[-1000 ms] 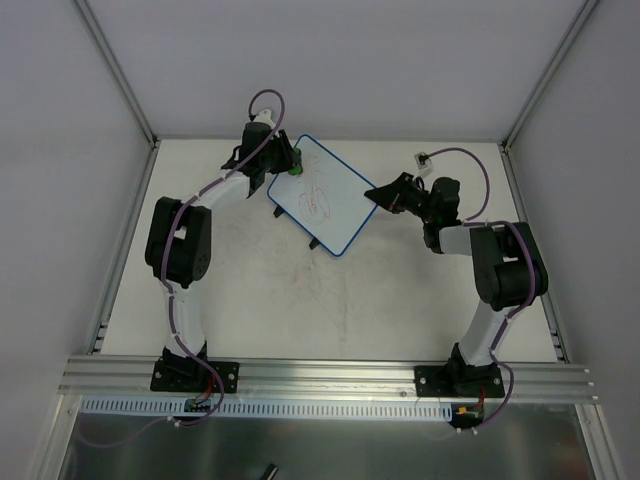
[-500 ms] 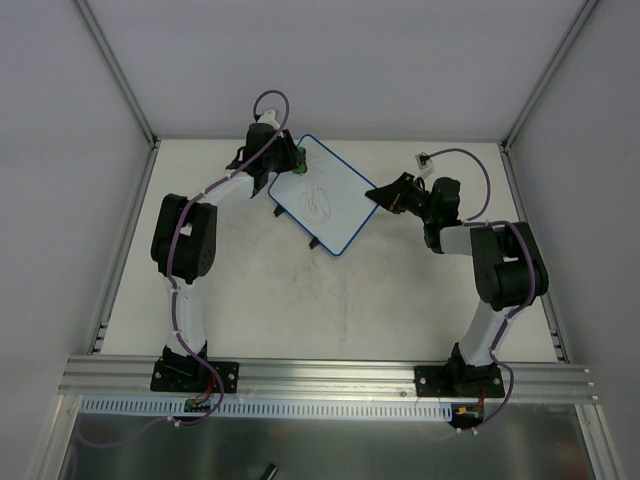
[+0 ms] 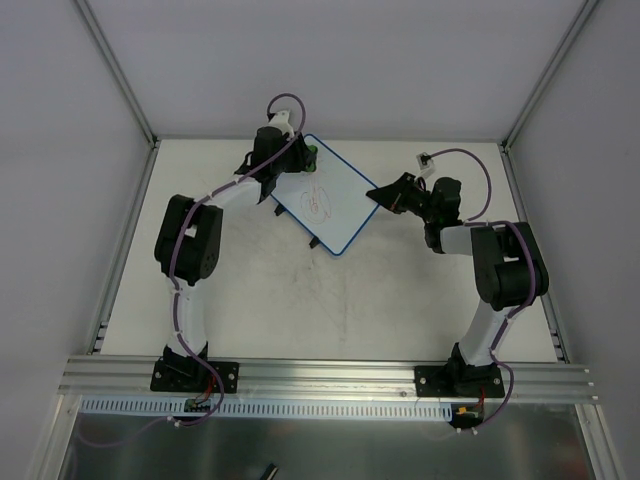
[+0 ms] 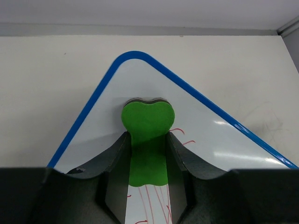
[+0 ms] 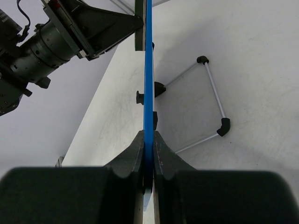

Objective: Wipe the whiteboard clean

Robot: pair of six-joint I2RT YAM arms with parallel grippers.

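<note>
Whiteboard [image 3: 340, 215] stands at the surface's [image 3: 260, 290] far middle, right claw [image 5: 148, 140] clamped on its right rim. Left claw [image 3: 300, 157] grips a green eraser [image 4: 147, 119] at the far corner; red scribbles [image 3: 318, 200] lie nearer, mid-board.

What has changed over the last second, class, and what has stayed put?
The left gripper, shut on the green eraser, slid rightwards along the whiteboard towards its far corner, its elbow swinging in. The right gripper stayed clamped on the board's edge; the board did not shift, and red scribbles remain.
</note>
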